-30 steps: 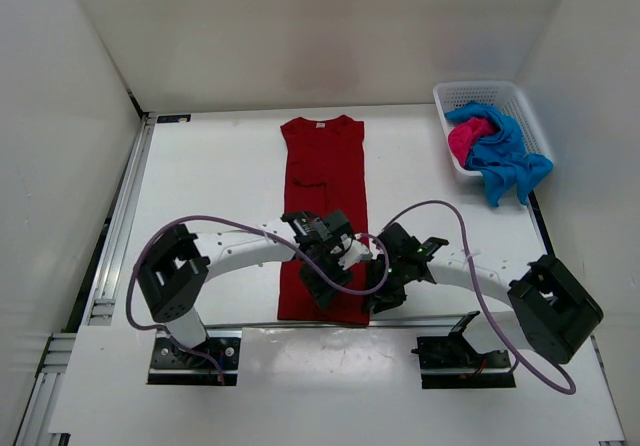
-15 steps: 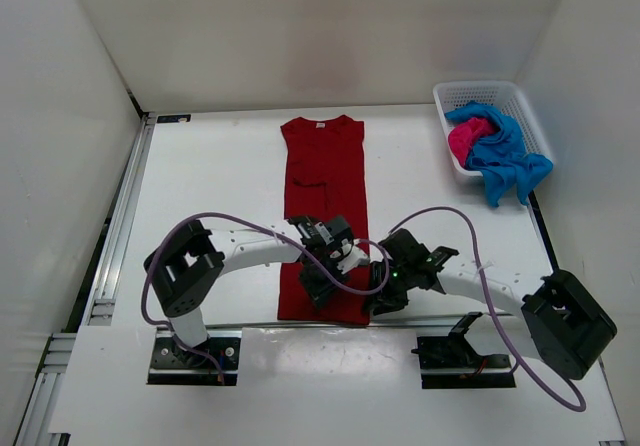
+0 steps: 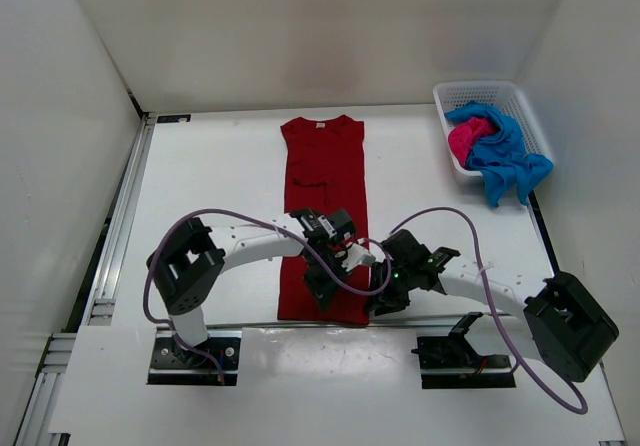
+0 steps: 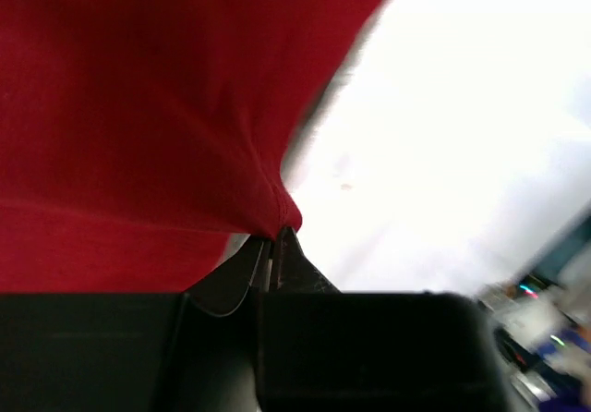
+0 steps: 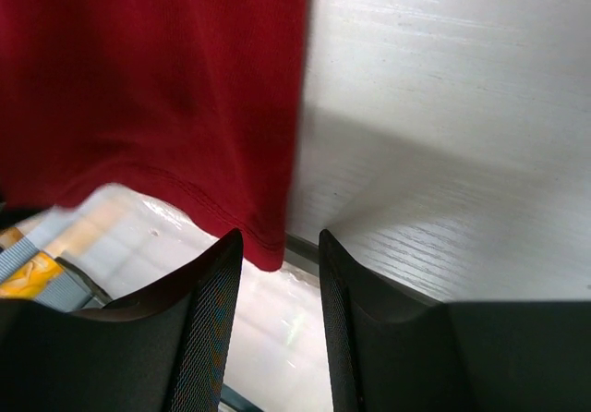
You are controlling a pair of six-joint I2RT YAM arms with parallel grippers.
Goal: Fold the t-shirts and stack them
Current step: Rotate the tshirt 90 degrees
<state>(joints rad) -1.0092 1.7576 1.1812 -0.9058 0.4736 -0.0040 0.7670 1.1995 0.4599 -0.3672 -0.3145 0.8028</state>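
Observation:
The dark red t-shirt [image 3: 325,171] lies as a long narrow strip down the middle of the table, collar at the far end. My left gripper [image 3: 318,288] is at its near hem, left of centre, and in the left wrist view it [image 4: 274,236] is shut on a pinched-up fold of the red cloth [image 4: 138,107]. My right gripper [image 3: 378,301] is at the near right corner; it [image 5: 280,238] stands open, the red corner [image 5: 263,250] between its fingers without touching them. The bright blue t-shirt [image 3: 510,161] and the magenta-pink t-shirt [image 3: 465,138] are bunched in the basket.
A white mesh basket [image 3: 480,88] stands at the far right, blue cloth spilling over its near rim. White walls close in the table on three sides. A metal rail [image 3: 120,226] runs along the left edge. Purple cables loop over both arms.
My left gripper has shut on the red shirt's near hem. Both grippers have hardly moved; the right gripper stays open.

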